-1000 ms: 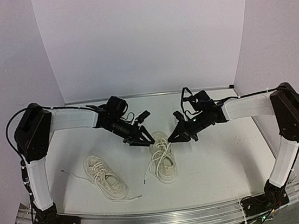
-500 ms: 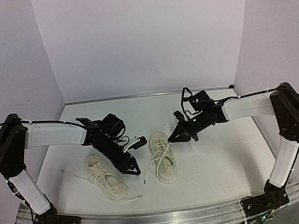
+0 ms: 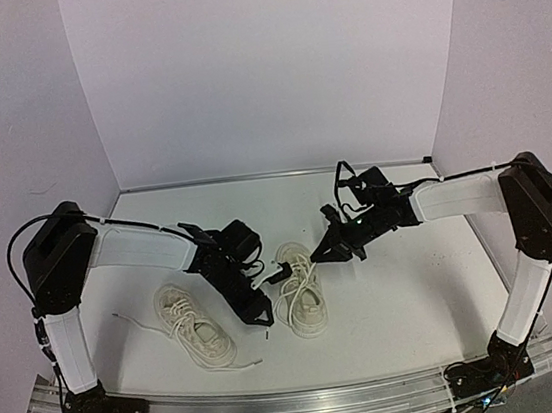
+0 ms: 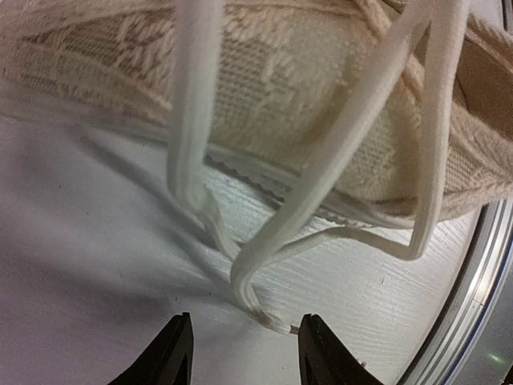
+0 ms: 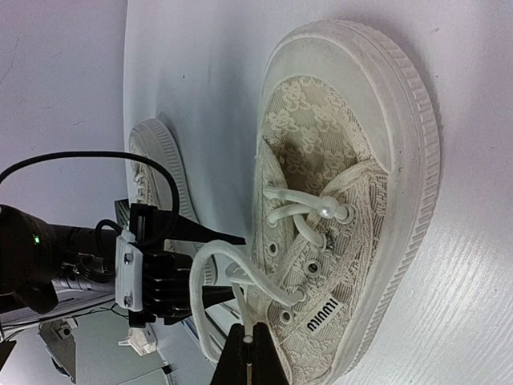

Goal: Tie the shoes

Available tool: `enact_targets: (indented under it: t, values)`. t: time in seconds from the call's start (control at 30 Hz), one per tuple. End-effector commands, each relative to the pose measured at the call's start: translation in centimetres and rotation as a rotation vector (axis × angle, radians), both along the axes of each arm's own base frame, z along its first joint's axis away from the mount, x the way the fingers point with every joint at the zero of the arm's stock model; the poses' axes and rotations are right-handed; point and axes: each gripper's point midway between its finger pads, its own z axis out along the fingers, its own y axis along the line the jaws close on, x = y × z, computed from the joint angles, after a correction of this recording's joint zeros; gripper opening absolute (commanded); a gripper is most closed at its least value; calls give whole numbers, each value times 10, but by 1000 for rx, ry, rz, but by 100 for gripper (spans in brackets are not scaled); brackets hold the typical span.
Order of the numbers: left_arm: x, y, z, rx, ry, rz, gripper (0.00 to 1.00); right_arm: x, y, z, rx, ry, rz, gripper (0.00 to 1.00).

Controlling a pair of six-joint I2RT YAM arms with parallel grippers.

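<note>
- Your left hand [image 3: 265, 317] sits low between the two shoes, fingers [image 4: 175, 353] spread and holding nothing. A lace tip [image 4: 258, 314] lies on the desk [image 3: 399, 302] just ahead of the gap.
- Your right hand [image 3: 314, 255] is at 1 o'clock of the centre shoe [image 3: 306, 299], fingers pressed together and pinching a lace strand [image 5: 240, 309] that rises from the eyelets.
- The centre shoe lies on its sole near mid-desk, with its toe toward 12 o'clock. The outer shoe [image 3: 195, 322] lies at its 8 o'clock, well apart from it, and your left hand fills most of the lane between them.
- The outer shoe's loose laces [image 3: 134, 322] trail toward 9 o'clock and toward the near edge.
- The metal rail [image 3: 299, 397] along the 6 o'clock edge is close to the left hand; it shows at the right of the left wrist view.
- A broad stretch of white desk runs from the shoes to the back wall [image 3: 259, 67] at 12 o'clock, and another toward 4 o'clock.
</note>
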Motion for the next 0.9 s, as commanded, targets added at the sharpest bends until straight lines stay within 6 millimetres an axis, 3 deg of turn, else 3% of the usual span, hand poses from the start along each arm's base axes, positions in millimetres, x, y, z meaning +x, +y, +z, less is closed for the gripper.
enact_targets:
  t: [0.0, 0.13, 0.27, 0.37, 0.5, 0.73, 0.87]
  values:
    - [7, -19, 5, -21, -52, -38, 45, 4, 2, 19, 12, -53, -1, 0]
    - [3, -16, -3, 13, -36, -47, 31, 7, -3, 22, 8, -58, -14, 0]
    - [-4, -8, 2, 28, -5, -22, 1, 12, -17, 30, 0, -74, -42, 0]
    - [-4, 2, 16, 45, -18, 24, 0, 15, -44, 39, -27, -89, -88, 0]
    - [10, 29, 36, 64, -27, 158, 0, 13, -97, 38, -149, -100, -161, 0]
    - [47, 85, 58, 87, -27, 445, 0, 2, -198, 14, -470, -100, -294, 0]
    - [58, 112, 55, 150, -35, 525, 0, 1, -242, 8, -607, -104, -371, 0]
